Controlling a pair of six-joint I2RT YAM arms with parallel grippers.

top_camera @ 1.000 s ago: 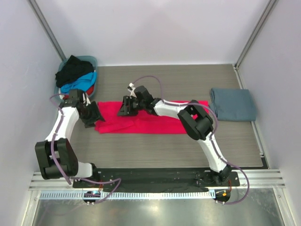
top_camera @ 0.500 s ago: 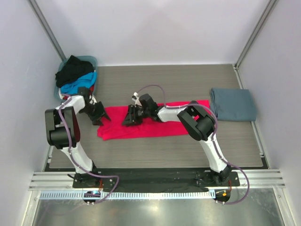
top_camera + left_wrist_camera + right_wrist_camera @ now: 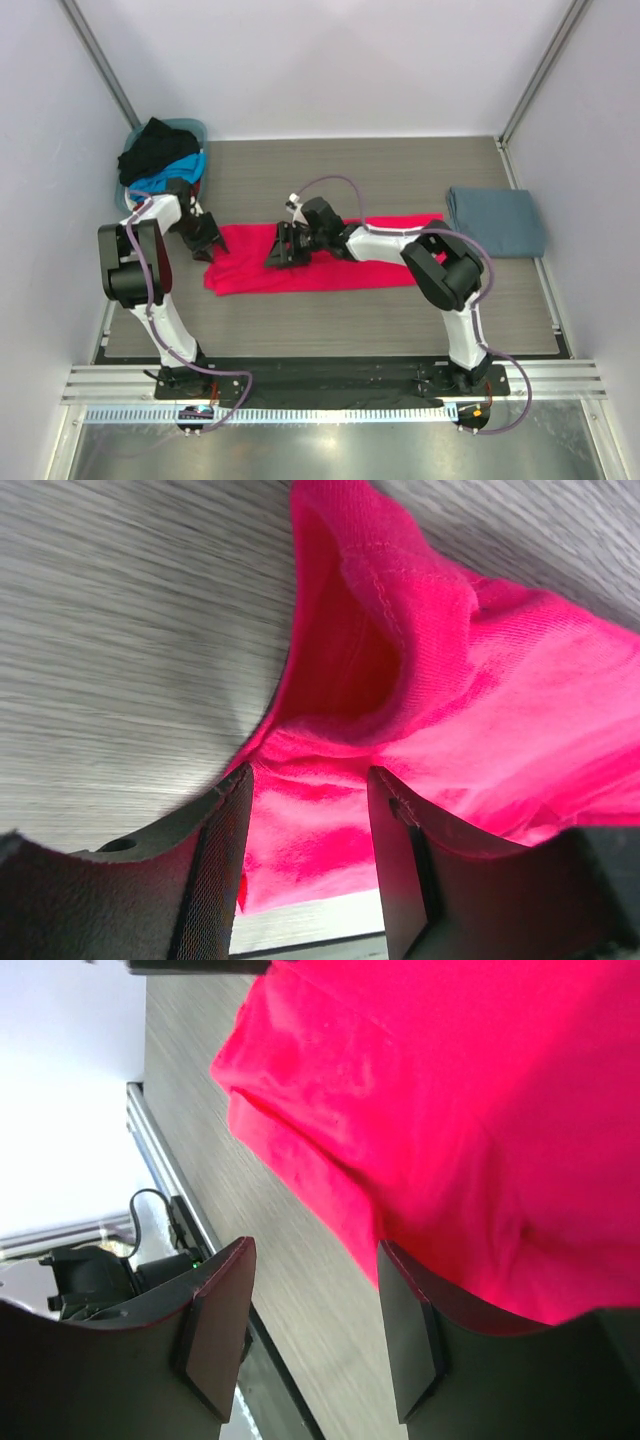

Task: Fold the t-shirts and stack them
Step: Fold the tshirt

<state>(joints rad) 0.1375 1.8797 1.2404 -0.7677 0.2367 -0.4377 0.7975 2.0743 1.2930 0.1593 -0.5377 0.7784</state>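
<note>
Shows the red-pink t-shirt (image 3: 335,275) (image 3: 520,700) (image 3: 450,1090) lying on the grey wood-grain table (image 3: 380,170) as a long narrow band, running from left of centre toward the right and rising slightly on that side. Puts the left gripper (image 3: 208,240) (image 3: 310,775) at the band's left end, tilted down toward the cloth. Reveals, from the left wrist, two fingers standing roughly half apart, a bunched, rolled hem of pink cloth just past the tips and more cloth filling the gap behind; shows no pinch on the fabric, yet cannot rule out contact under the tips. Places the right gripper (image 3: 280,248) (image 3: 315,1248) over the left-middle part of the same band, arm stretched along the shirt from the right. Gives, from the right wrist, fingers likewise about half apart, bare table in the gap and the shirt's edge crossing by the right-hand finger; clamps nothing. Shows a slate grey-blue t-shirt (image 3: 495,222) folded into a neat rectangle at the table's right side, right by the pink band's end; cannot tell touching from a slim gap. Has a teal basket (image 3: 195,128) at the far left corner, holding a black t-shirt (image 3: 155,145) heaped over a bright blue t-shirt (image 3: 175,172)
</note>
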